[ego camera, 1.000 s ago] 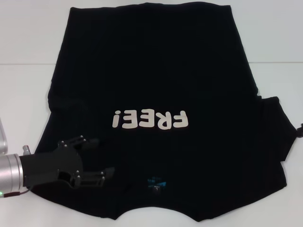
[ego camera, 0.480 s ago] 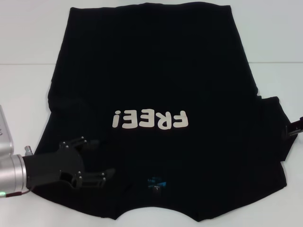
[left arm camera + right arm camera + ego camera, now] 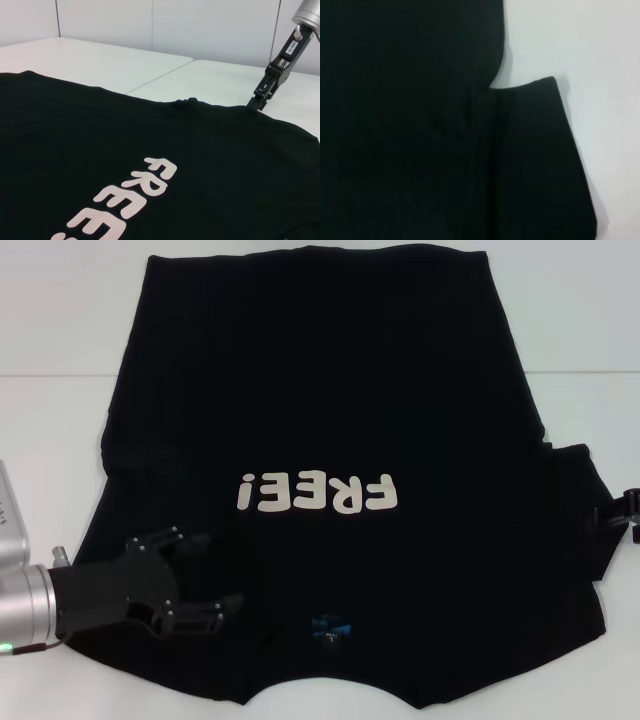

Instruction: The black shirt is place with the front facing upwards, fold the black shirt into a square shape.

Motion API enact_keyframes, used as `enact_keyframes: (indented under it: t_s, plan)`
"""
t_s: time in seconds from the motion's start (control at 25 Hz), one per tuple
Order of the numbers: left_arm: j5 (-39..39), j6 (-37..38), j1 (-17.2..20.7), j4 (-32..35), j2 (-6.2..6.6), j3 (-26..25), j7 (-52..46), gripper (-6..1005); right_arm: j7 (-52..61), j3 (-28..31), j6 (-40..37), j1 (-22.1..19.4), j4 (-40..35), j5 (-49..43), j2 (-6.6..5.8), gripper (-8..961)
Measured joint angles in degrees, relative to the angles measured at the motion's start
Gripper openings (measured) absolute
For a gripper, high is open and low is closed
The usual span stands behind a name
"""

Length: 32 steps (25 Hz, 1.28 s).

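Note:
The black shirt [image 3: 320, 390] lies flat on the white table with its front up. Its cream "FREE!" lettering [image 3: 318, 492] sits mid-chest, and the small blue-marked neck label [image 3: 330, 625] is near the front edge. My left gripper [image 3: 212, 575] is open over the shirt's near-left shoulder area, fingers spread above the cloth. My right gripper [image 3: 622, 512] shows only partly at the right edge, beside the right sleeve [image 3: 580, 520]. The left wrist view shows the shirt [image 3: 100, 140] with the right gripper [image 3: 262, 95] standing at its far edge. The right wrist view shows the sleeve [image 3: 540, 160] and armpit notch.
The white table [image 3: 60, 420] shows bare on both sides of the shirt and behind it. A seam between two tabletops [image 3: 160, 75] runs under the shirt. The shirt's hem reaches the far edge of the head view.
The right gripper has edged in from the right border toward the sleeve. The left gripper has shifted only slightly and stays open.

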Motion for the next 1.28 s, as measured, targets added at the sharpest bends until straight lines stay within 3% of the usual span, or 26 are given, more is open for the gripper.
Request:
enact_keyframes:
  t_s: [1.28]
  plan:
    - [0.0, -0.8, -0.4, 0.0, 0.0, 0.0, -0.3, 937, -0.1, -0.7, 3.4, 2.0, 3.1, 0.1, 0.61, 725]
